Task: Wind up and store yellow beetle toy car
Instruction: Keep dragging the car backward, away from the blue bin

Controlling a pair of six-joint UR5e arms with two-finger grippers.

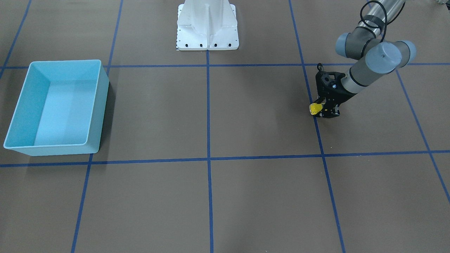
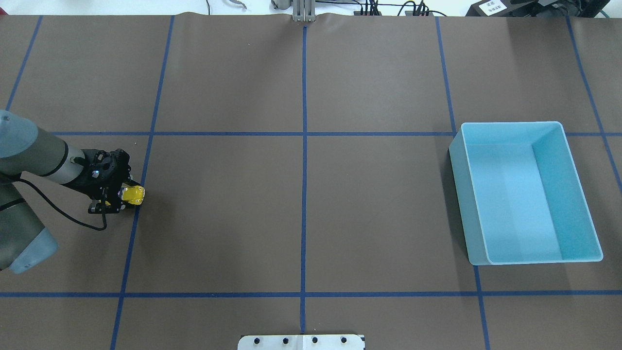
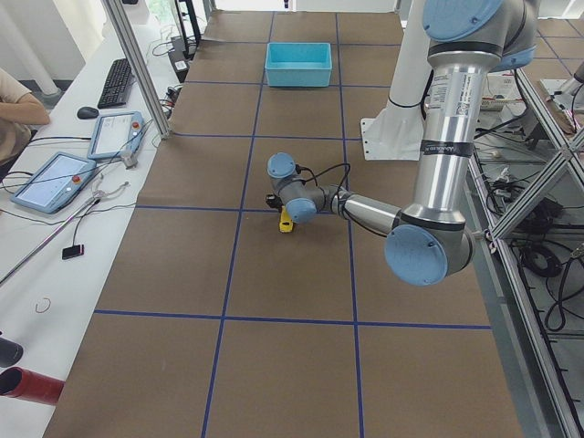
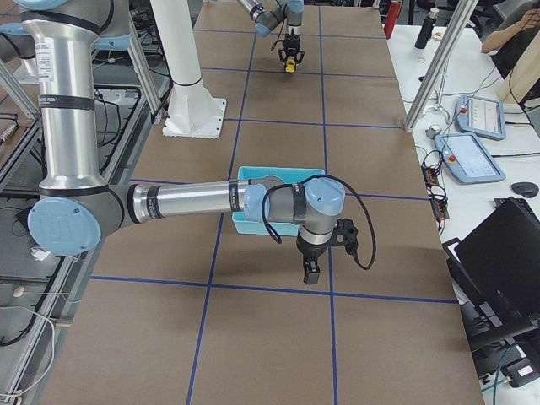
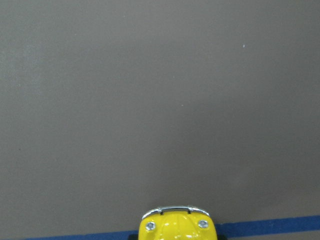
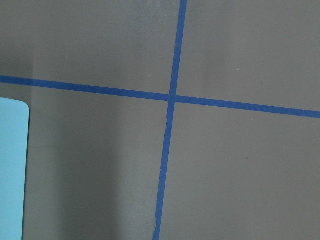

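Note:
The yellow beetle toy car (image 2: 133,194) sits between the fingers of my left gripper (image 2: 122,197), which is shut on it low over the brown table, on a blue tape line. The front-facing view shows the car (image 1: 315,108) poking out of the black gripper (image 1: 322,110). In the left wrist view only the car's yellow nose and silvery bumper (image 5: 175,224) show at the bottom edge. My right gripper (image 4: 310,272) hangs near the table beside the bin, seen only in the exterior right view. I cannot tell whether it is open or shut.
A light blue bin (image 2: 459,184) stands on the robot's right side of the table, with nothing visible inside; its corner (image 6: 12,165) shows in the right wrist view. The robot's white base (image 1: 207,35) is at the table's rear middle. Blue tape lines grid the brown surface.

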